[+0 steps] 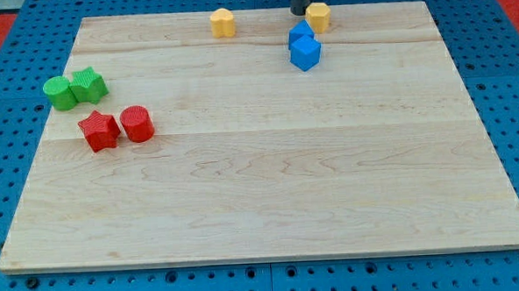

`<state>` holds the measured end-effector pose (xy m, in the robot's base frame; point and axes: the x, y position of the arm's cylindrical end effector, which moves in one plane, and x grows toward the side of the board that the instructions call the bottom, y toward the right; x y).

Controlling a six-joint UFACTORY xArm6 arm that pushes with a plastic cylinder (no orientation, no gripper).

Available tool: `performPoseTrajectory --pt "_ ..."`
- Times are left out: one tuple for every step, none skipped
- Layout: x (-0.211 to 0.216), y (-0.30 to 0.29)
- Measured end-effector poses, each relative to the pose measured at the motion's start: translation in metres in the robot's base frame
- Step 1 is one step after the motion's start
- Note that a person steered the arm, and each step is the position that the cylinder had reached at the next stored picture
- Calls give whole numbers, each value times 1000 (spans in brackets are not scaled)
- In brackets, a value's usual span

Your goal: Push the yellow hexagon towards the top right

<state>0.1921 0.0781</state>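
The yellow hexagon (pixel 319 16) sits near the board's top edge, right of centre. My tip (pixel 300 13) comes down from the view's top and stands right against the hexagon's left side; I cannot tell if they touch. A blue triangle-like block (pixel 299 32) lies just below my tip, with a blue cube (pixel 305 53) touching it from below. A yellow heart (pixel 223 22) sits further left along the top edge.
A green cylinder (pixel 61 93) and a green star (pixel 89 84) touch at the left. A red star (pixel 98 131) and a red cylinder (pixel 137 124) lie just below them. The wooden board (pixel 271 206) rests on a blue pegboard.
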Motion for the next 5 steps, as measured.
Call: performPoseTrajectory --pt "1 12" --pt "9 17" --pt "23 22" --pt "43 26" --pt "58 36"
